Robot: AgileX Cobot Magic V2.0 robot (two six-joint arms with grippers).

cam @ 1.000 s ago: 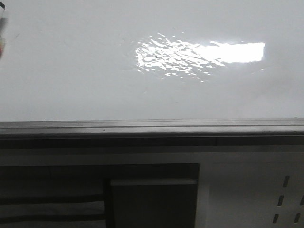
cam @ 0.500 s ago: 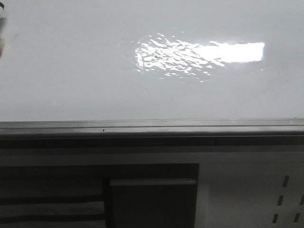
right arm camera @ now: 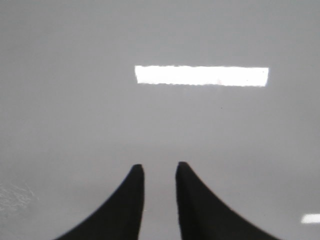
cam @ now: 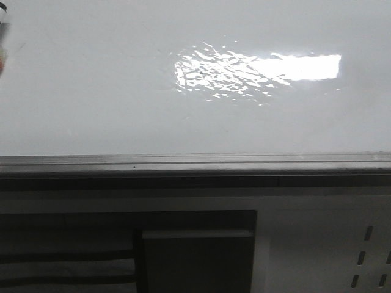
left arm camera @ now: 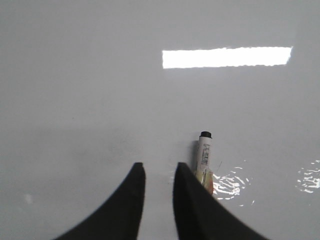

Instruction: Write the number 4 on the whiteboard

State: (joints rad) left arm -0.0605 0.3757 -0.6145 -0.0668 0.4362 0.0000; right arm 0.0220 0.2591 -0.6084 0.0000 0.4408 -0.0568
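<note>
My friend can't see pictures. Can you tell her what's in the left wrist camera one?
A marker pen with a black cap lies on the blank, shiny whiteboard, just beside the left gripper. The gripper's two dark fingers have a small gap between them and hold nothing. A bright rectangle of reflected light shows farther along the board.

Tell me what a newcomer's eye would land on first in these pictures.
First, the bright rectangular light reflection on the glossy whiteboard, right of centre in the front view, with a grey metal rail along the board's near edge. Next, the marker lying on the board just beside the left gripper, whose dark fingers hold nothing. No written 4 shows anywhere.
</note>
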